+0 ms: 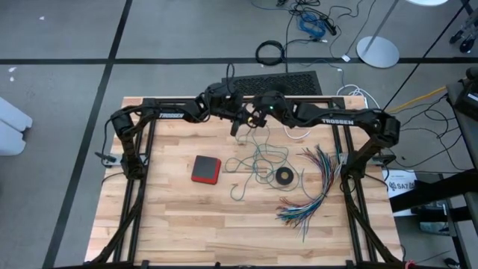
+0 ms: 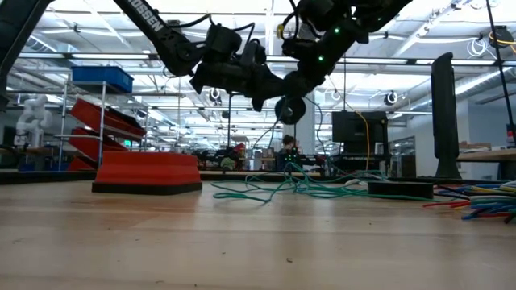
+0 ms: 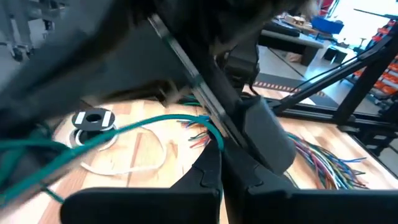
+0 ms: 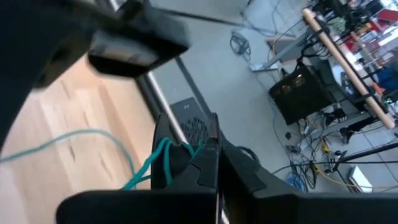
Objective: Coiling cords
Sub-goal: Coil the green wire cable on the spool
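Observation:
The teal-green cord [image 1: 258,161] lies in loose tangled loops on the middle of the table, and one stretch rises to both grippers. My left gripper [image 1: 236,124] and my right gripper [image 1: 259,115] meet tip to tip above the table's far middle, each shut on this cord. The white cord [image 3: 134,167] lies slack on the wood, joined to the small round black-and-white piece [image 1: 284,177], which lies flat. No gripper touches the white cord. My left gripper pinches the teal-green cord [image 3: 215,138] between its two shut fingers [image 3: 205,177]. From there the cord runs off sideways in a lifted stretch [image 3: 124,129] above the wood. My right gripper pinches a bend of the teal-green cord [image 4: 166,155] at its fingertips [image 4: 208,152], with two strands showing beside them. One strand [image 4: 93,134] trails away over the table, lifted clear near the fingers.
A red block [image 1: 206,169] lies left of the cords. A fanned bundle of multicoloured wires [image 1: 321,179] spreads at the right. A black perforated plate [image 1: 280,81] sits at the far edge. Bare wood [image 1: 194,224] lies toward the near side.

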`<state>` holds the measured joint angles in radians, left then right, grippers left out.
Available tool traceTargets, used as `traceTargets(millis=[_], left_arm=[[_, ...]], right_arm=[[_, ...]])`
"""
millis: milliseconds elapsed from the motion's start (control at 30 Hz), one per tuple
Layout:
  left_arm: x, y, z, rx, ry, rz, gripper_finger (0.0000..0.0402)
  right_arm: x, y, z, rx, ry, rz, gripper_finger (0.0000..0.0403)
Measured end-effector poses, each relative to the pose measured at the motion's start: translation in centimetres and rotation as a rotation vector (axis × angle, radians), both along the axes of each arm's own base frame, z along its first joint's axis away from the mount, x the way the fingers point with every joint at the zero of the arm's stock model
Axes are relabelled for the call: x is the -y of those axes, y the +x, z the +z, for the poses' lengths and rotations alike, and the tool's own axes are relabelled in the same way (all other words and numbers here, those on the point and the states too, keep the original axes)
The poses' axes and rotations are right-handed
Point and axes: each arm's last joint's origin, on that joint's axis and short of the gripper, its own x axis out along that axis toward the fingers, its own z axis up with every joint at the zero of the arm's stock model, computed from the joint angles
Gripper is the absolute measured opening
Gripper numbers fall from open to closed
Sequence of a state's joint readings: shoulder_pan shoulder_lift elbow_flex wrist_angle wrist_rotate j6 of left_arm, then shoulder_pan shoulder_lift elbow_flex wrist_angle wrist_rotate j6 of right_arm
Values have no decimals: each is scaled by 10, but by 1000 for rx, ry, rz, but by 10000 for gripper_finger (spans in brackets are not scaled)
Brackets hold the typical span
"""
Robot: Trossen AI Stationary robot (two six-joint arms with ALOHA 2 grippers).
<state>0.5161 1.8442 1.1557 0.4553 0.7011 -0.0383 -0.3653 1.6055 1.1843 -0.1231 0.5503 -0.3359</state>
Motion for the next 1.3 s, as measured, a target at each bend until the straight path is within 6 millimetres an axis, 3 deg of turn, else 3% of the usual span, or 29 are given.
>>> traceTargets(millis=[367, 800, 1300], left_arm=[[6, 5, 1, 5, 62, 63, 0], [17, 15, 13, 113, 154, 200, 0], [14, 7, 29, 146, 166, 222, 0]], right_arm=[[-3, -8, 33, 187, -28, 46, 0], [5, -8, 49, 448, 46, 137, 0], [0, -26, 69, 455, 27, 141, 0]])
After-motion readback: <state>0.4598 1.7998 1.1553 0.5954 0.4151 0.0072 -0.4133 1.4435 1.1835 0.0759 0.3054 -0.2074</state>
